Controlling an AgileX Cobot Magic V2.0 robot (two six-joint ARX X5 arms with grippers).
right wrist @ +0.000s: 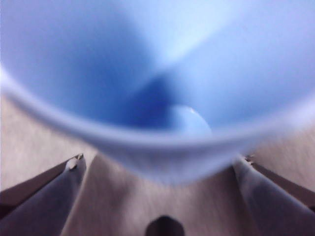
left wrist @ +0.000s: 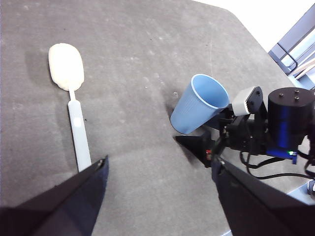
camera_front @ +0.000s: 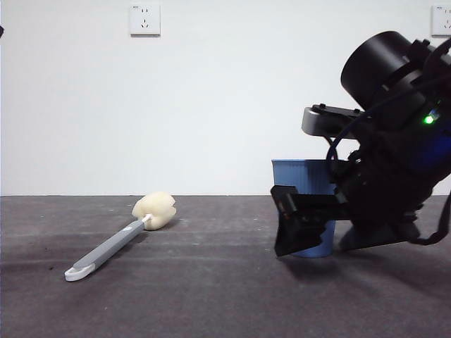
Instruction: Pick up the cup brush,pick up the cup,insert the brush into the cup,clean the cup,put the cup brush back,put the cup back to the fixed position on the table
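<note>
The cup brush [camera_front: 113,246] lies flat on the table [camera_front: 211,303] at the left, with its cream sponge head [camera_front: 155,210] toward the back. The blue cup [camera_front: 299,176] stands upright on the table at the right. My right gripper [camera_front: 310,220] reaches in low from the right, open, with one jaw on each side of the cup. In the right wrist view the cup [right wrist: 157,73] fills the picture, with a thin gap at each jaw. My left gripper [left wrist: 160,164] hangs open high over the table, at the far left, away from the brush and the cup [left wrist: 197,105].
The right arm's black body [camera_front: 394,155] fills the right side of the front view. White wall sockets [camera_front: 144,19] are on the back wall. The table edge [left wrist: 256,54] runs behind the cup in the left wrist view.
</note>
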